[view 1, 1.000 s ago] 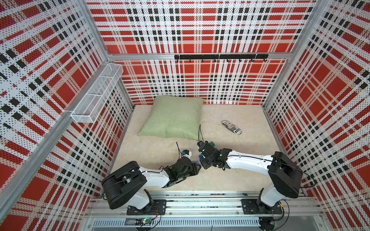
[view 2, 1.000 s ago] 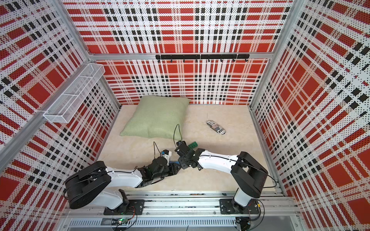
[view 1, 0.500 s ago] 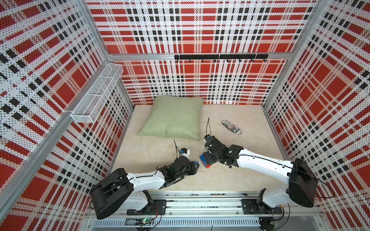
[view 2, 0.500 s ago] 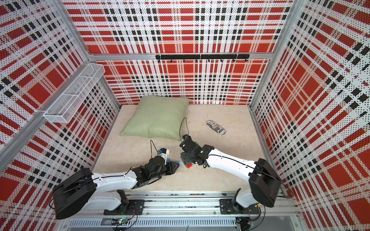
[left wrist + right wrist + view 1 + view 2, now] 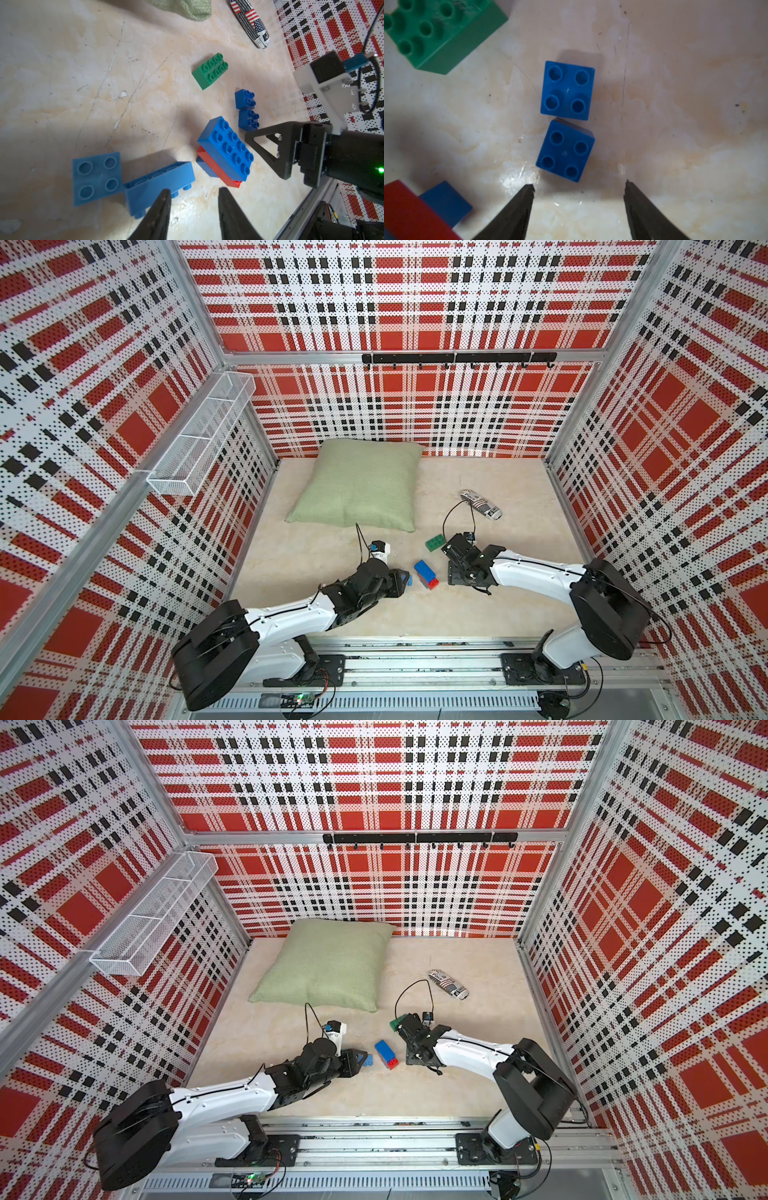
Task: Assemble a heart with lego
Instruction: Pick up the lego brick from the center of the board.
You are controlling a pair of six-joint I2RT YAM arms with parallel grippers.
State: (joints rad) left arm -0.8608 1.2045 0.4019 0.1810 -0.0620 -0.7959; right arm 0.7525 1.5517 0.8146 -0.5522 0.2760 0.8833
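Scuffed beige tabletop point(image 5: 675, 124). Right gripper point(image 5: 578, 185) parted, empty: advance over nearer blue brick point(image 5: 565, 150) just ahead, square to its sides, clear of twin point(image 5: 568, 90) just beyond. Left gripper point(image 5: 194, 189) parted, empty.

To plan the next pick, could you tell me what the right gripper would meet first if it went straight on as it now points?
Probably the nearer small blue brick, lying just ahead of the open right gripper; depth is unclear, so the table could come first.
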